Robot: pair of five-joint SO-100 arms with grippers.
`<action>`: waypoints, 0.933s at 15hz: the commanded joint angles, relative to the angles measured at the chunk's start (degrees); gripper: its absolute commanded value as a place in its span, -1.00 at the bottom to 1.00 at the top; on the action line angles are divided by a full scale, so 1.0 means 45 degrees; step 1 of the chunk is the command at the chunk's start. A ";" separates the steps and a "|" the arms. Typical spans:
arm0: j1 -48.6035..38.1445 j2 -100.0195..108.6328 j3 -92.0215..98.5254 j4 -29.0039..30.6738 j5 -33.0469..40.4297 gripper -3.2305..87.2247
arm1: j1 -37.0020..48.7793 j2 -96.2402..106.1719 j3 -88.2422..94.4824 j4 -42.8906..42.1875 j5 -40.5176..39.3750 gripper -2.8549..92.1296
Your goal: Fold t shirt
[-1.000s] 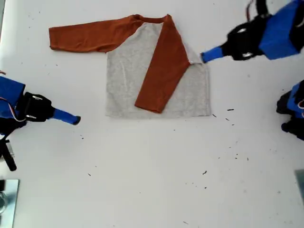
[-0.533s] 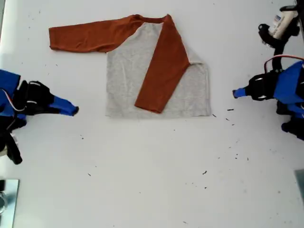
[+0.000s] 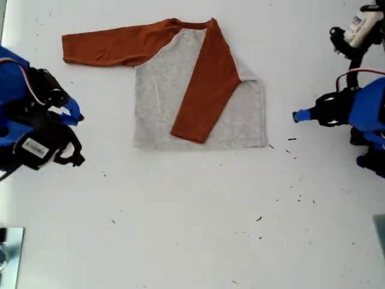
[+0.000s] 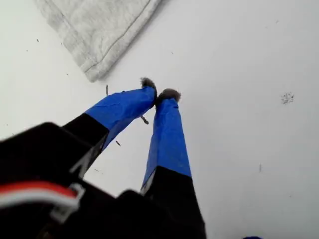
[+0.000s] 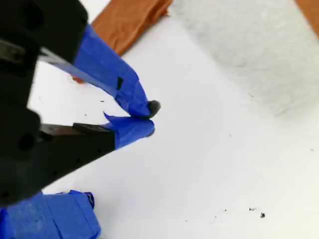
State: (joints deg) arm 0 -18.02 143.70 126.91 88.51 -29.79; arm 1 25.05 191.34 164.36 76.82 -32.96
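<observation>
The t shirt (image 3: 162,96) lies flat on the white table, grey body up. One rust-orange sleeve (image 3: 207,90) is folded diagonally across the body. The other sleeve (image 3: 114,45) stretches toward the exterior view's left. My first gripper (image 3: 296,116) sits at the exterior view's right, shut and empty, a short way off the shirt's hem corner (image 4: 99,30). My second gripper (image 3: 77,114) is at the exterior view's left, below the outstretched sleeve. It is shut on nothing and its tips (image 5: 149,119) hover over bare table between the sleeve end (image 5: 129,20) and the grey body (image 5: 249,45).
Dark specks (image 3: 289,150) dot the table (image 3: 192,211) near the shirt's corner. A metal plate (image 3: 9,253) shows at the exterior view's lower left corner. Arm bases and cables (image 3: 370,144) fill the exterior view's right edge.
The first gripper pulled back from the shirt's shoulder to the exterior view's right and now holds still. The second arm swung up toward the outstretched sleeve, its body turning over.
</observation>
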 commanded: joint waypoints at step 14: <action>-1.3633 -0.9316 -0.2324 -0.4531 1.1582 -0.32 | -0.0508 0.1191 0.0176 0.0254 0.0410 -0.87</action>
State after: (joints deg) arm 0 -78.40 105.03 114.96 71.98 21.18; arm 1 23.29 196.35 165.50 77.70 -31.82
